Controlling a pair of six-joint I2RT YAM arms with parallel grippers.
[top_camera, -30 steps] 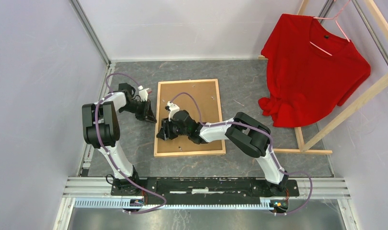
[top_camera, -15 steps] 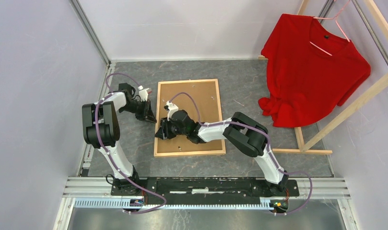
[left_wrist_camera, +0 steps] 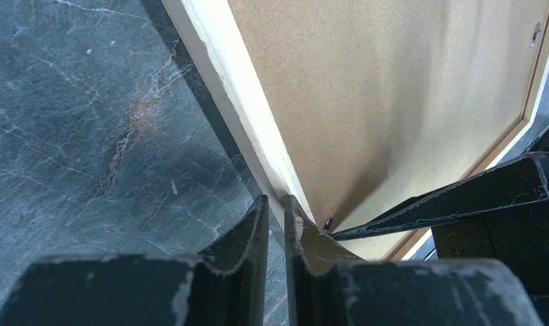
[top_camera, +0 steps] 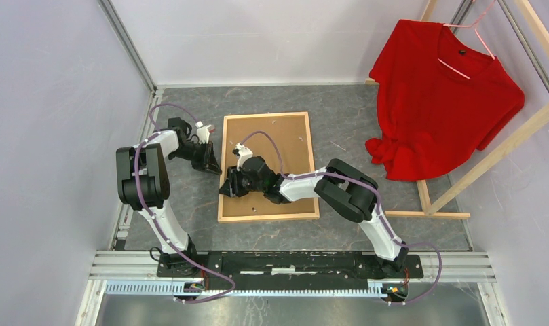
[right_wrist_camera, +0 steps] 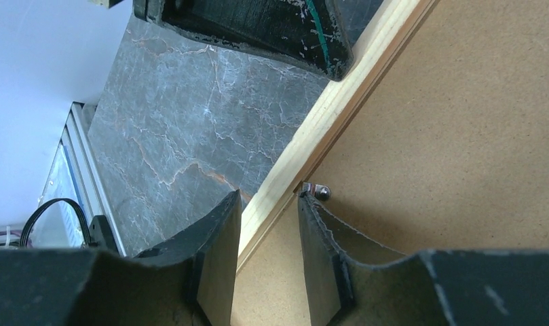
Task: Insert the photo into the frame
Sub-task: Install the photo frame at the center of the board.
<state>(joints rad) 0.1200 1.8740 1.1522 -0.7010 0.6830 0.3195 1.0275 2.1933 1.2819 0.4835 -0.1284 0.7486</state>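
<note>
Lying back-up on the grey table point(top_camera: 339, 112), the frame point(top_camera: 266, 115) shows only its brown fibreboard back point(top_camera: 278, 146), seated inside the pale rails. Both arms meet at the frame's left rail, probably because that long edge gives the easiest purchase for lifting the frame or getting at the back.

The left gripper point(top_camera: 218, 169) comes in from the table side. Its fingers point(left_wrist_camera: 252, 227) stand almost together, a slim gap between them, with the rail's edge running right up to the tips. Whether they pinch the wood or only sit over it I cannot tell.

The right gripper point(top_camera: 226, 188) reaches across the back, nearer the robot. Its fingers point(right_wrist_camera: 214, 238) straddle the same rail, one over the table and one over the fibreboard, partway apart with the wood between them. Whether they grip it cannot be judged. A small metal tab point(right_wrist_camera: 319, 192) sits just beside the inner finger, likely a fastener holding the board in.

As a holder, the frame contains the back board and nothing else that shows. The photo is not visible in any view; if it lies under the board, that is hidden. The back probably has to come out before a print can go in.
</note>
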